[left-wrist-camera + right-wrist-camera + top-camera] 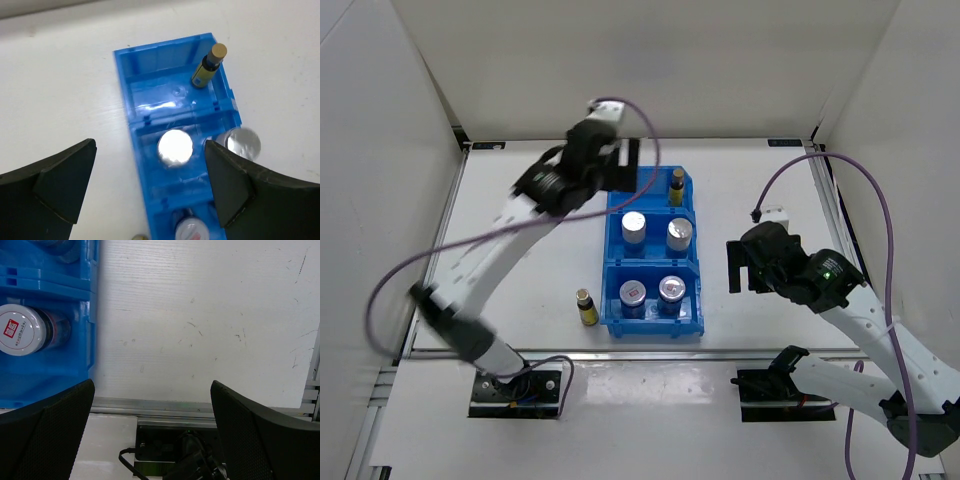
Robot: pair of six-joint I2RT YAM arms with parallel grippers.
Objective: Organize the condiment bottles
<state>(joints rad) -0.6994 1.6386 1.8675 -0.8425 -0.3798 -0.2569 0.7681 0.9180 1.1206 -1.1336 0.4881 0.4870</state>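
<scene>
Standing upright in the upper right corner of the top compartment of the blue bin (611,262), one condiment bottle (207,67) looks sorted. The second bottle (586,308) sits on the table (750,180) at lower centre, just left of the bin, not yet placed. Roughly half seems done. The left tool (150,170) hovers over the bin, spread wide, holding nothing; the right tool (152,410), right of the bin, likewise gapes empty.

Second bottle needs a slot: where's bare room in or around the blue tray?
Far compartment: bare left half, one bottle by its right wall. Middle and near compartments crowded, two jars each. Table bare right of the tray toward the right gripper; left side bare except the loose bottle.
</scene>
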